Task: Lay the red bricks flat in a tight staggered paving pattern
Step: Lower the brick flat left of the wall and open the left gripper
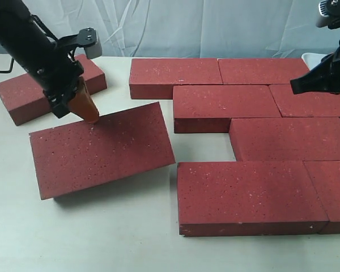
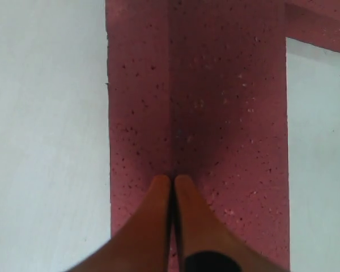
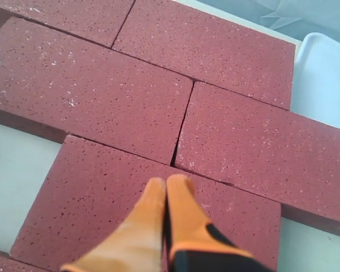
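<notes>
A loose red brick (image 1: 102, 148) sits skewed and tipped up on the table, apart from the paved group. My left gripper (image 1: 92, 117) is shut, its orange fingertips (image 2: 161, 182) resting on that brick's top (image 2: 226, 113) near its far long edge, holding nothing. A second loose brick (image 1: 51, 88) lies at the far left behind the arm. On the right, several bricks lie flat in staggered rows (image 1: 226, 107), with the front brick (image 1: 249, 195) nearest. My right gripper (image 3: 167, 180) is shut and empty, hovering over a third-row brick (image 3: 102, 198) by a joint.
Bare table (image 1: 204, 144) shows in a gap between the loose brick and the paved rows. A white tray (image 3: 326, 73) sits beyond the bricks at the far right. A pale curtain (image 1: 215, 22) hangs behind the table.
</notes>
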Tool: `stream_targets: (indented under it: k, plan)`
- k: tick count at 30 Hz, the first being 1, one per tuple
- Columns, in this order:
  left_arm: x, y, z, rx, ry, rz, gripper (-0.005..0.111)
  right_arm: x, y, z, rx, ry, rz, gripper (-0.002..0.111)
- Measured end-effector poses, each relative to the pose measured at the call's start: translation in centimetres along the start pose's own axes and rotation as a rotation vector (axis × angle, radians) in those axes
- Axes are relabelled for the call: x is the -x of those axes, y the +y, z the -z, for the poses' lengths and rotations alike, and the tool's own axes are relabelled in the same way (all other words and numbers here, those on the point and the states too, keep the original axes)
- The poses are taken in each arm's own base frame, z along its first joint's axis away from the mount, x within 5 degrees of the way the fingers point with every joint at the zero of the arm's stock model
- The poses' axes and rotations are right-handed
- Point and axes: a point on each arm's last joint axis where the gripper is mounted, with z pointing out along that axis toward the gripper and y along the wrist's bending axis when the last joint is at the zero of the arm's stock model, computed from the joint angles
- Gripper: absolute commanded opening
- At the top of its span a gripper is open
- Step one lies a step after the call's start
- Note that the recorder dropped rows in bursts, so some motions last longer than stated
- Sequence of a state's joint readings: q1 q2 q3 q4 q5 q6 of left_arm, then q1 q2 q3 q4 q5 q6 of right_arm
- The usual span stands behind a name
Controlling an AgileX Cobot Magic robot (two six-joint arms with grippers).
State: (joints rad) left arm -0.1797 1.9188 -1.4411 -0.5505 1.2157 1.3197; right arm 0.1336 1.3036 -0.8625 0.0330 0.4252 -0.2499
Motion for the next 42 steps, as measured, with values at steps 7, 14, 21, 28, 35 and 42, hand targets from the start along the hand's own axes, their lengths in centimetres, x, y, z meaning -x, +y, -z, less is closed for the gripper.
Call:
stream_targets:
  k: [7, 14, 21, 28, 35, 42]
  plan:
    - [0.6, -0.5, -0.5, -0.009, 0.022, -0.09, 0.009, 0.0, 0.0, 0.0, 0.0, 0.0, 0.0, -0.001]
    - [0.6, -0.1, -0.6, 0.032, 0.023, -0.131, 0.064, 0.0, 0.0, 0.0, 0.0, -0.002, 0.0, -0.001]
    - [1.6, -2.1, 1.3, 0.064, 0.035, -0.146, 0.06, 0.0, 0.0, 0.0, 0.0, -0.002, 0.0, -0.001]
    - [2.1, -9.0, -1.4, 0.141, 0.257, -0.138, 0.06, 0.0, 0.0, 0.0, -0.001, -0.003, 0.0, -0.001]
    - [0.0, -11.8, -6.6, 0.216, 0.351, -0.199, 0.06, 0.0, 0.0, 0.0, -0.001, -0.003, 0.0, -0.001]
    - [-0.5, -11.7, -7.8, 0.294, 0.316, -0.251, 0.06, 0.0, 0.0, 0.0, 0.0, -0.004, -0.002, -0.001]
